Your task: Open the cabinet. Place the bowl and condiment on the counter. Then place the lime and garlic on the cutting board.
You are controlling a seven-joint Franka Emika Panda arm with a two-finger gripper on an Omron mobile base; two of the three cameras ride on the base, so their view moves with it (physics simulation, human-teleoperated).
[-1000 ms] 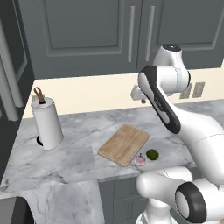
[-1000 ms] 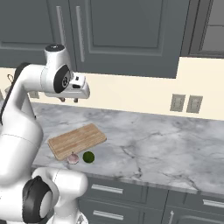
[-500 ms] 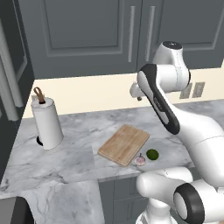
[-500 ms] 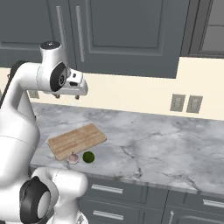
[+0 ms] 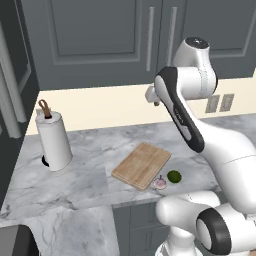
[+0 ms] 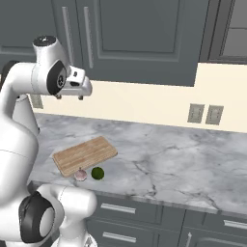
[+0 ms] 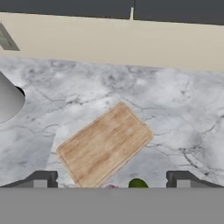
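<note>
The gripper [image 7: 112, 181] hung high over the cutting board [image 5: 141, 164] with its jaws spread wide, holding nothing. The lime [image 5: 174, 176] and garlic [image 5: 160, 183] lay on the counter [image 5: 90, 150], just off the board's near corner. The cabinet [image 5: 100, 35] doors stood closed above.

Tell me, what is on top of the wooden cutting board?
Nothing lies on the cutting board; its whole top shows bare wood. The garlic and the lime sit beside it on the counter, near its front edge.
</note>
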